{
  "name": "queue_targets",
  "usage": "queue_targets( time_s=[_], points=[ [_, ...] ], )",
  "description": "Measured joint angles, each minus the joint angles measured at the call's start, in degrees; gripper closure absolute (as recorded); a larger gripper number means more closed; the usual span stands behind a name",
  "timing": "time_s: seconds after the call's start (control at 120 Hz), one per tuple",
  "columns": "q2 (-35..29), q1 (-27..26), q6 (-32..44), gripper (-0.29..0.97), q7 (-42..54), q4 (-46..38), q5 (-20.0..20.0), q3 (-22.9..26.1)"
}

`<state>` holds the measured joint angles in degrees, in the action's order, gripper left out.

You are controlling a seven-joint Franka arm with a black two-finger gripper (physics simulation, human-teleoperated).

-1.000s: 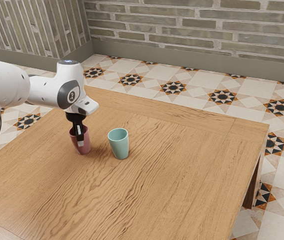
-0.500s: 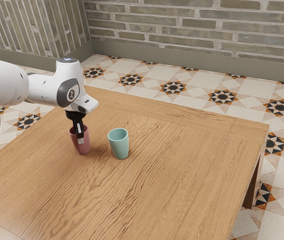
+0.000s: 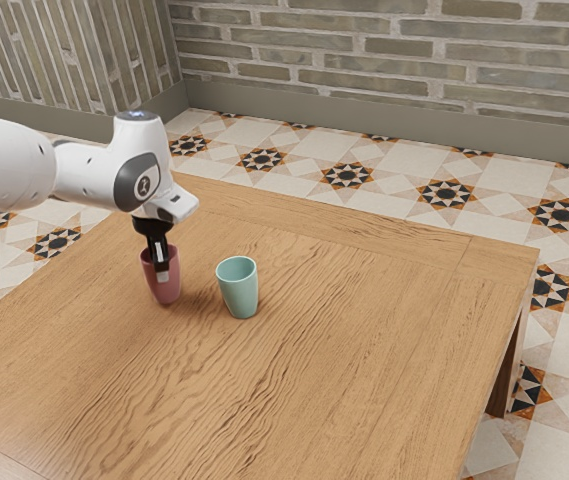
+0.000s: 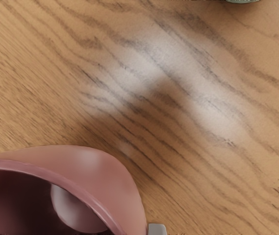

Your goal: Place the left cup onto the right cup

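Observation:
A pink cup [image 3: 162,282] hangs a little above the wooden table [image 3: 294,370], at the exterior view's left. My gripper [image 3: 160,264] is shut on its rim, one finger inside the cup and one outside. A teal cup [image 3: 238,286] stands upright on the table just to the exterior view's right of the pink one, apart from it. In the wrist view the pink cup [image 4: 90,181] shows close under my hand, with wood grain beyond it and a sliver of the teal cup [image 4: 240,1] at the edge.
The table's far edge and its edge at the exterior view's right [image 3: 509,300] drop to a patterned tile floor [image 3: 444,185]. A brick wall [image 3: 384,50] stands behind. Open table surface lies around both cups.
The pink cup has risen slightly off the table with my gripper shut on it. The teal cup has stayed in place.

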<state>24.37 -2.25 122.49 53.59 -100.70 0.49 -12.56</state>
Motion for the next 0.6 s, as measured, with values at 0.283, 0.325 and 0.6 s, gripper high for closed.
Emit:
queue_targets(
  time_s=[0.283, 0.325, 0.6],
  points=[
    [-2.5, -1.3, 0.6, 0.78, -0.5, -0.1, 4.4, 0.0],
    [-3.0, -1.4, 0.8, 0.78, -0.6, -0.2, 4.8, 0.0],
    [-6.4, -3.2, 1.3, 0.78, -1.1, -0.3, 5.5, 0.0]
  ],
)
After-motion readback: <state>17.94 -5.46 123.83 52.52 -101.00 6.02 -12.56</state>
